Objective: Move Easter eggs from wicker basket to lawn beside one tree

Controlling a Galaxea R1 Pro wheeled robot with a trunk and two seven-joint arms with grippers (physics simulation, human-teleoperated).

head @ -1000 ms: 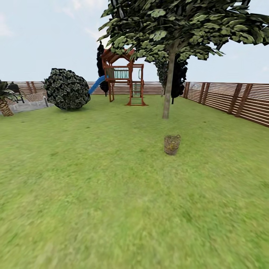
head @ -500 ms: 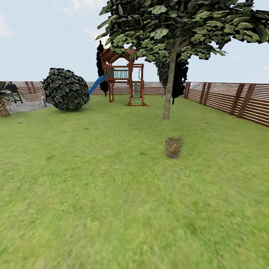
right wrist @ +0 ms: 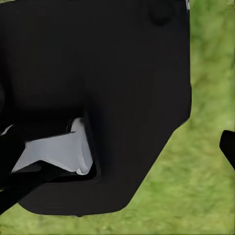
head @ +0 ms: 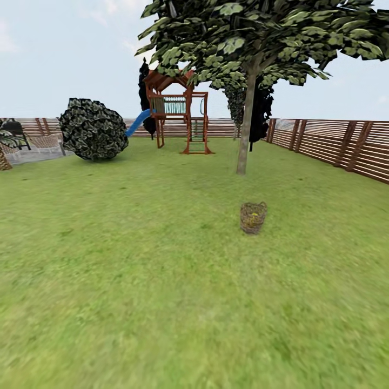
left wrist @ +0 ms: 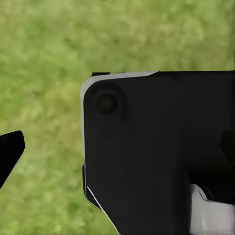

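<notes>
One brown woven wicker basket [head: 252, 217] upright on green lawn [head: 135, 259], yellow inside; tool states unclear.

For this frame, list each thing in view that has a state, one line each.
wicker basket: upright on the lawn, yellow showing inside
Easter eggs: too small to count, seemingly in the basket
tree: standing beyond the basket, apart from it
playset: standing near the far fence

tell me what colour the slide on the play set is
Blue; the slide shows best in the head view, beside the round bush.
</notes>
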